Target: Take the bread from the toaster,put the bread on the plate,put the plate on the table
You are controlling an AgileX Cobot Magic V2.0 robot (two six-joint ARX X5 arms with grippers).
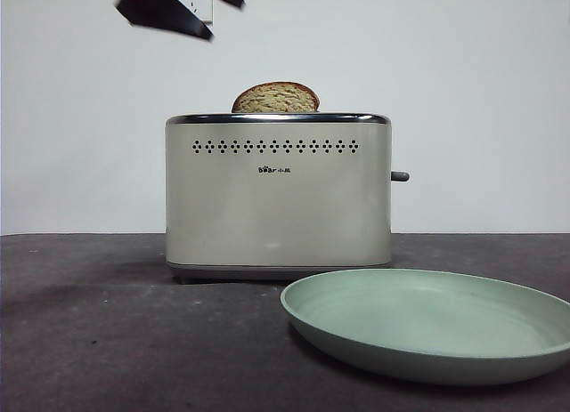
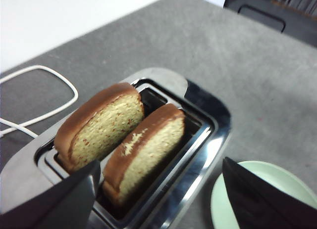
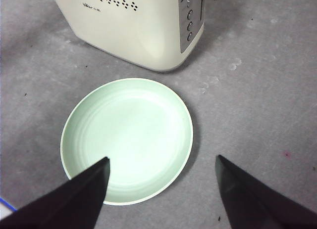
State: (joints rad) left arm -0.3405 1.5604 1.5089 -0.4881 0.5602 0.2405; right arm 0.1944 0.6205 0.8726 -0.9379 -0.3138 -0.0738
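Grey tabletop (image 1: 98,332) carried the toaster (image 1: 278,194), where the light, crumbly bread (image 2: 101,125) wanted pinching at its domed crust by the left gripper (image 2: 158,189), jaws apart above it.

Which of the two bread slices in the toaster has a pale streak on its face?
The bread in the slot nearer the plate; the other slice shows only reddish flecks.

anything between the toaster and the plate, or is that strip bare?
Bare. The right wrist view shows only table between the toaster and the plate; they sit close, apart, not touching.
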